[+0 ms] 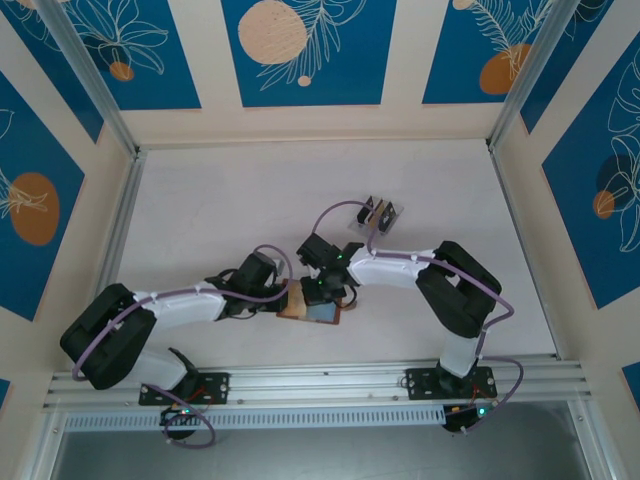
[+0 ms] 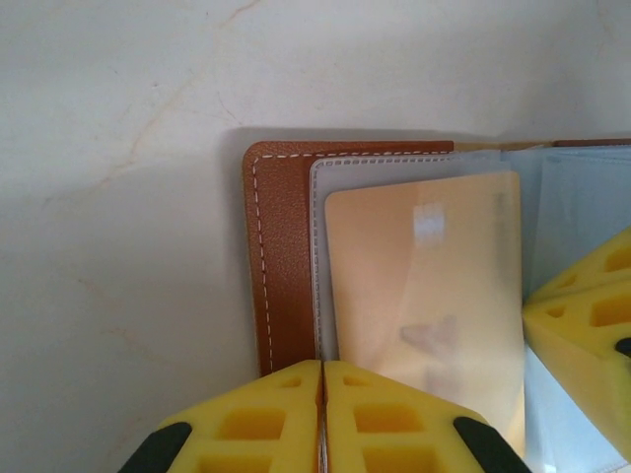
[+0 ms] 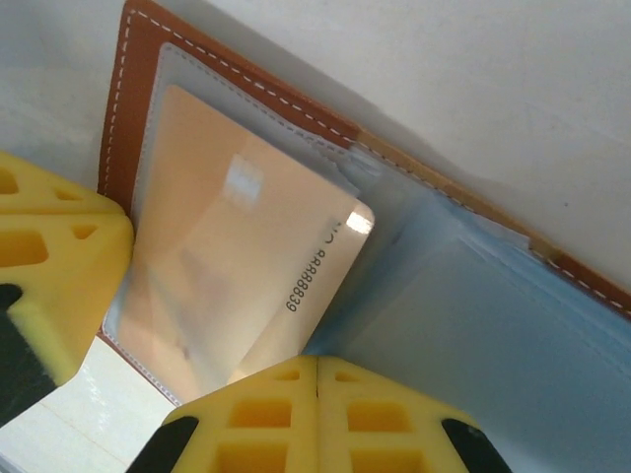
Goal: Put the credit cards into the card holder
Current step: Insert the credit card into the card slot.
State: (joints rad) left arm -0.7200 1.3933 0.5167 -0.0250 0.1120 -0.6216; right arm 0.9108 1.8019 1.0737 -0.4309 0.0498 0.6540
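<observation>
Jaws on both arms are clenched. The left jaws press their yellow pads (image 2: 256, 424) flat together at the left edge of the card holder (image 2: 281, 256). The right jaws' pads (image 3: 256, 414) meet the same way at the end of the tan card (image 3: 227, 266). Whether either pair nips a thin edge between its pads I cannot tell. On the pale bench (image 1: 220, 210) the left arm (image 1: 170, 305) and right arm (image 1: 400, 268) converge just ahead of their bases. There the brown leather holder lies open and flat, inner side up. Well apart from it, toward the far right, sits a clear plastic tray (image 1: 376, 215) holding small dark things too small to name. A clear sleeve (image 2: 317, 246) on one leaf of the holder covers most of the tan card, whose numbered end appears to poke past the sleeve's mouth toward the fold. More bluish sleeves (image 3: 493, 325) fan out over the other leaf. I judge that the card needs one last nudge to seat. If the left jaws do not pin the holder firmly, a push could slide the whole thing across the smooth bench. A slightly steep push could buckle the card or wrinkle the soft sleeve. The two sets of pads are also near each other, so a careless advance could knock them together.
</observation>
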